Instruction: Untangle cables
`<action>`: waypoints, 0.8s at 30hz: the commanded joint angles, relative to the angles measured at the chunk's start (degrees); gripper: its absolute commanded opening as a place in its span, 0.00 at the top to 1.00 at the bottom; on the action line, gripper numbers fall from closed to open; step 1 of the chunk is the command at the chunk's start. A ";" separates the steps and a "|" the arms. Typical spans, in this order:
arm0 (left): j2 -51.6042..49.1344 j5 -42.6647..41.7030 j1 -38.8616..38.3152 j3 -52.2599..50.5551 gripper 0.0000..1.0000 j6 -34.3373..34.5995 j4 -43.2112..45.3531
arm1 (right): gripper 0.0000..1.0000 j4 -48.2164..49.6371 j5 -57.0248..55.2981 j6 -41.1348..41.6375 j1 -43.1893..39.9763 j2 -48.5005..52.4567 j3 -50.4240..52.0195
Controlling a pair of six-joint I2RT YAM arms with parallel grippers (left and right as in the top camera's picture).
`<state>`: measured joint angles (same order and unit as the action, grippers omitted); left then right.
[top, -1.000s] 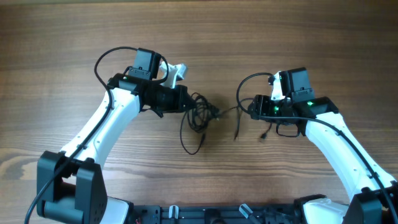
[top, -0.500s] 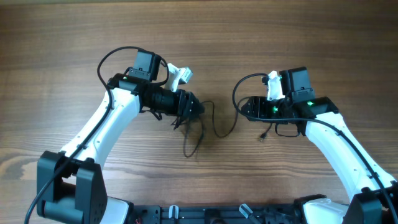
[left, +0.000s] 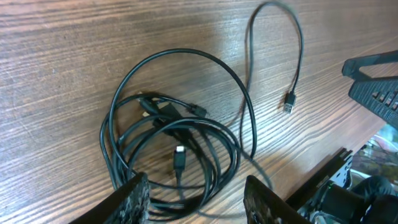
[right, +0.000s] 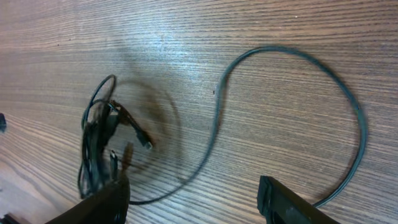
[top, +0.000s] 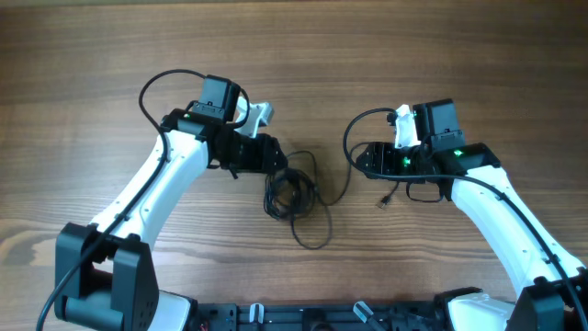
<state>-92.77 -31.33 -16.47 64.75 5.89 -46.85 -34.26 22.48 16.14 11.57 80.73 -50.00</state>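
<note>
**Item: cables, tangled, one lot.**

- A bundle of very thin black cords (top: 290,190) is lying in overlapping coils on the brown wood-grain table (top: 92,55), near the middle and just inboard of the left arm.
- Its long axis is running from the knotted coils toward the robot's base, where a single wide loop (top: 312,237) is trailing out.
- A small connector plug (left: 178,160) is sitting inside the coils.

**Item: loose strand.**

- One thin black cord (right: 283,53) is arching away from the bundle toward the right arm.
- It is ending in a tiny plug (top: 386,200) beside that arm's gripper.

**Item: left gripper (left: 198,194).**

- Its jaws are standing wide apart and gripping nothing.
- The coils are lying directly ahead of the fingertips, with the near edge reaching in between them.
- Whether any strand is touching a finger (left: 133,198) cannot be told.
- This is the nearer arm to the knot.

**Item: right gripper (right: 194,200).**

- Its jaws are likewise spread and holding nothing.
- The loose strand is looping out ahead of them and curving back toward both fingers.
- The bundle is lying well off to its left.

**Assessment.**

- The coming move is turning on the left jaws closing across the coil edge in front of them.
- The right arm is being left with the free strand.
</note>
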 commanded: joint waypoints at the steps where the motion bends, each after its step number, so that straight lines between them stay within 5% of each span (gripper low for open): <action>1: 0.96 0.52 -0.44 0.11 0.50 0.61 -0.83 | 0.32 -0.09 0.24 -1.11 0.09 0.44 0.13; 8: 0.94 0.79 -4.55 -0.04 0.52 0.59 -1.88 | 0.32 -0.28 0.24 -1.14 0.09 0.44 0.13; 16: 0.94 16.81 -12.76 -0.04 0.53 7.52 -2.08 | 0.32 -0.55 0.24 -1.14 0.09 0.44 0.13; 24: -0.37 21.68 -18.88 -0.04 0.53 10.05 -1.86 | 0.32 -0.70 0.24 -1.14 0.09 0.44 0.13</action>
<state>-92.77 -14.72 -33.17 64.75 13.72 -48.86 -34.68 22.48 16.14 11.57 80.73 -50.00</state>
